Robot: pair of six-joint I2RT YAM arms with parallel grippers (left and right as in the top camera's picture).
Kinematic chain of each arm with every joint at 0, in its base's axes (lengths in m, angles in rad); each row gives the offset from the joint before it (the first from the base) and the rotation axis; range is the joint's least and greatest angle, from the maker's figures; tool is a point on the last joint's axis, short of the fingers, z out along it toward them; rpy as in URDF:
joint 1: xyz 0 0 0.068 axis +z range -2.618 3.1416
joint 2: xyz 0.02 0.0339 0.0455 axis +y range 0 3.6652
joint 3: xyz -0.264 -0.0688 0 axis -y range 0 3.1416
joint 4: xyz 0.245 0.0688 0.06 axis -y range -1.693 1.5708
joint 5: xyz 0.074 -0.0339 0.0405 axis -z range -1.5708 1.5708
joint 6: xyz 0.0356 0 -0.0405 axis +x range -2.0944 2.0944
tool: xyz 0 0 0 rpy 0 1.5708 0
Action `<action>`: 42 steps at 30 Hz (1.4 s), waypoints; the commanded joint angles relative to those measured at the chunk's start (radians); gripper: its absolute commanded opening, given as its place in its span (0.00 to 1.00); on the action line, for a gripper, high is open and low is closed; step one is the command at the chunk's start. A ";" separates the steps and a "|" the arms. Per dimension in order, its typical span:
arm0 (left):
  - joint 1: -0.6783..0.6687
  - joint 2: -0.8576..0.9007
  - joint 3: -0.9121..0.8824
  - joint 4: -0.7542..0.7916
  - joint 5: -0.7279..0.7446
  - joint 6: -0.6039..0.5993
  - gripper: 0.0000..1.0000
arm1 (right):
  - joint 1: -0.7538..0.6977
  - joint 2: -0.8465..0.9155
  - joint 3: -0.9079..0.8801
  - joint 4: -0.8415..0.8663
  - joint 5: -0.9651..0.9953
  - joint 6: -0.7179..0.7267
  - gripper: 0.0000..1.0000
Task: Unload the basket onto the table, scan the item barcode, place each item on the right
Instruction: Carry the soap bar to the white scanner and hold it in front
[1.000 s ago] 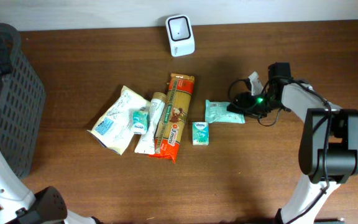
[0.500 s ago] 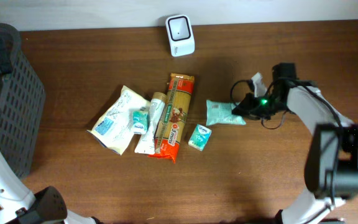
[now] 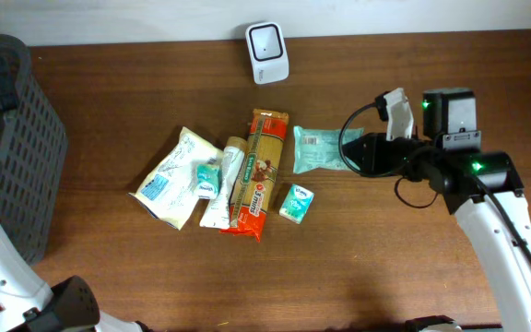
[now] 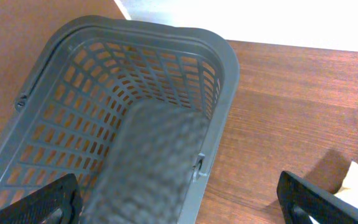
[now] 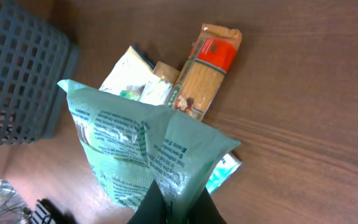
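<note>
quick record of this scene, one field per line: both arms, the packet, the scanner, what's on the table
right fingers: shut on one edge of the green packet
left fingers: open, holding nothing, above the basket
scanner: at the far edge of the table, apart from the packet
lying on the table: pasta pack, white bag, small box
barcode: not readable in these views

Bare table (image 3: 367,267) lies open in front; the packet cluster (image 3: 261,171) and basket (image 3: 26,148) crowd the left.
</note>
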 commanded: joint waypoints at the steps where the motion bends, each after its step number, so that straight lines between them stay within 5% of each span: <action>1: 0.006 0.002 0.002 0.001 0.004 -0.014 0.99 | 0.025 -0.012 0.023 -0.025 0.016 0.032 0.04; 6: 0.006 0.002 0.002 0.001 0.004 -0.014 0.99 | 0.107 0.172 0.388 -0.251 0.229 0.004 0.04; 12: 0.006 0.002 0.002 0.001 0.004 -0.014 0.99 | 0.319 0.639 1.078 -0.363 0.874 -0.063 0.04; 17: 0.006 0.002 0.002 0.001 0.004 -0.014 0.99 | 0.405 0.855 1.105 -0.043 1.316 -0.330 0.04; 31: 0.006 0.002 0.002 -0.112 0.004 -0.014 0.99 | 0.397 1.157 1.104 0.683 1.373 -1.086 0.04; 42: 0.006 0.002 0.002 -0.129 0.004 -0.014 0.99 | 0.399 1.239 1.098 0.747 1.296 -1.152 0.04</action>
